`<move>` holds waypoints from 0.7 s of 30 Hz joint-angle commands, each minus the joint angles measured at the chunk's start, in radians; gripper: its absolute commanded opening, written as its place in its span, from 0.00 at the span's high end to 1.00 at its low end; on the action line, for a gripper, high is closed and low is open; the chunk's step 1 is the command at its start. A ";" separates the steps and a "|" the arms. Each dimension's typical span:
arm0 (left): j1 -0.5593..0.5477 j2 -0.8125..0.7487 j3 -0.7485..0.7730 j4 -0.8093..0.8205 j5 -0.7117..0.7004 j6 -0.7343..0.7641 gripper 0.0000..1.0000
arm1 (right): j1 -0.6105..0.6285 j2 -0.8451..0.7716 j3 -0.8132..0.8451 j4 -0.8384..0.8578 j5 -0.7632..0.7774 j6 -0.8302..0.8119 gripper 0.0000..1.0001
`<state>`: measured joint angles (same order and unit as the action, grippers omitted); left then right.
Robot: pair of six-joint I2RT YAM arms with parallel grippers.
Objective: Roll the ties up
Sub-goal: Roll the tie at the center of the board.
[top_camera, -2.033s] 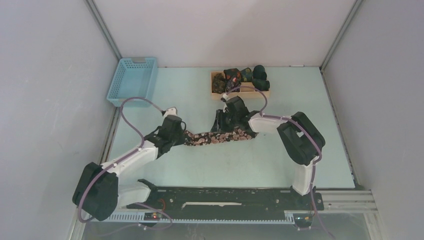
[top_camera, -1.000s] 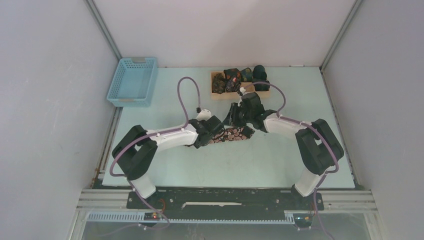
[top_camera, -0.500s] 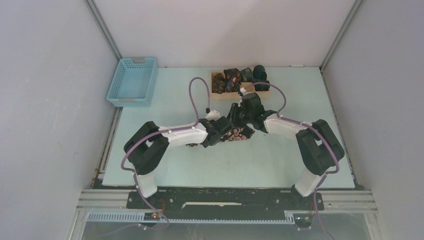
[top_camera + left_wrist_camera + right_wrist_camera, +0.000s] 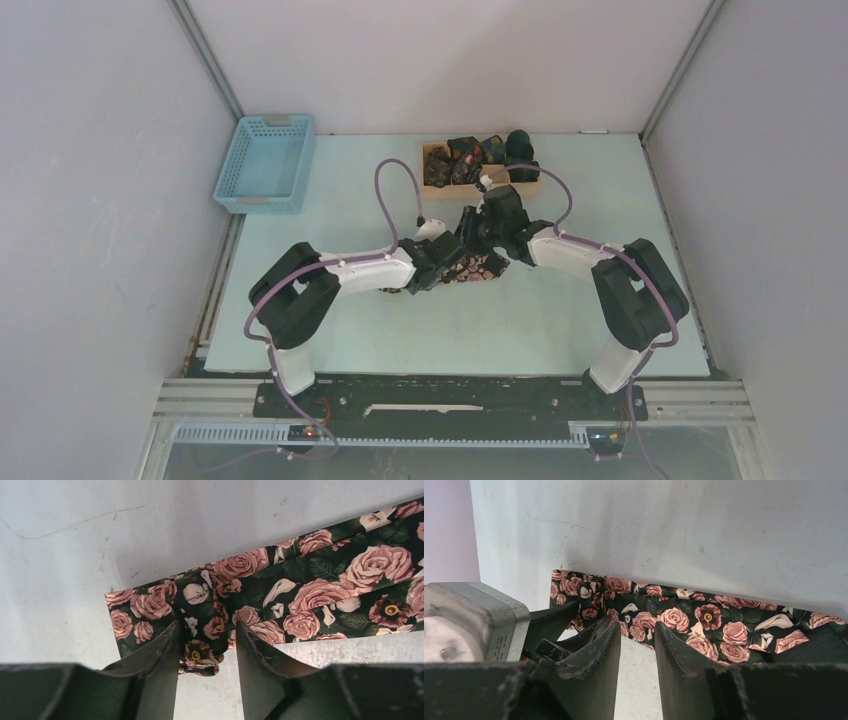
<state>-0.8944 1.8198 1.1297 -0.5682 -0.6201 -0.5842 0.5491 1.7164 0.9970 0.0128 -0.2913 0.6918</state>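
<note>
A long dark tie with pink roses (image 4: 478, 268) lies folded at the table's middle. In the left wrist view the tie (image 4: 320, 585) runs across the top, its folded end at the left. My left gripper (image 4: 206, 630) is opening around a bunched fold of that end; it shows in the top view (image 4: 447, 262) too. My right gripper (image 4: 636, 630) is slightly open, bare table between its fingers, tips at the near edge of the tie (image 4: 724, 625). It sits just behind the left one in the top view (image 4: 478, 236). Small dark rolled ties (image 4: 480, 150) lie in a tray.
A wooden tray (image 4: 440, 190) stands at the back of the table, close behind the right gripper. A blue plastic basket (image 4: 265, 165) sits at the back left. The left gripper's body (image 4: 474, 615) fills the left of the right wrist view.
My left gripper has carried the tie's left end rightward over the tie, folding it shorter, and stopped beside the right gripper. The right gripper shifted slightly right and back.
</note>
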 commanded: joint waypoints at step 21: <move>0.072 -0.304 -0.200 0.126 0.112 -0.034 0.44 | 0.115 0.014 0.050 0.107 -0.101 -0.048 0.62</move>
<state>-0.8371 1.5860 0.9550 -0.4755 -0.5262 -0.6025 0.6388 1.7176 0.9977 0.0807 -0.3622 0.6727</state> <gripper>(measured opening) 0.559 0.378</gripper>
